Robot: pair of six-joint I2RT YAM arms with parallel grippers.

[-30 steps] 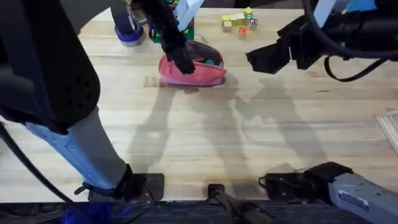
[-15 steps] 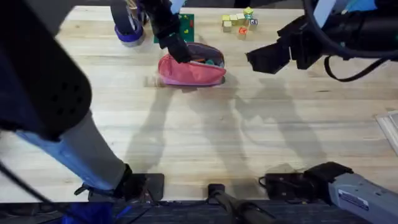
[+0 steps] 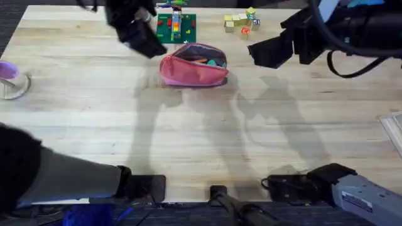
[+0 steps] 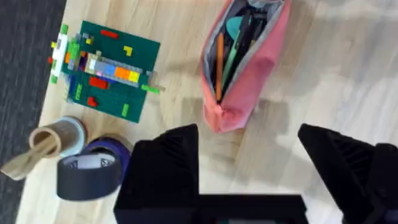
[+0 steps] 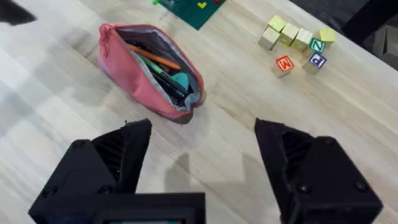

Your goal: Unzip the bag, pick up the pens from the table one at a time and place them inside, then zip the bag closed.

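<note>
So, your left gripper (image 3: pixel 146 44) backed off the pink fabric pouch (image 3: pixel 193 68).
Both grippers sat spread and empty; orange pen (image 4: pixel 219 65) and green pen (image 4: pixel 231 57) were inside, zipping remained.

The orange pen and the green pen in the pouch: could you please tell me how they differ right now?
The orange pen is orange, while the green pen is green. In the left wrist view the orange pen lies nearer the pouch's wall on the brick-plate side, and the green pen sits towards the middle of the opening. Both are thin sticks lying lengthwise inside the open, unzipped pink pouch.
</note>
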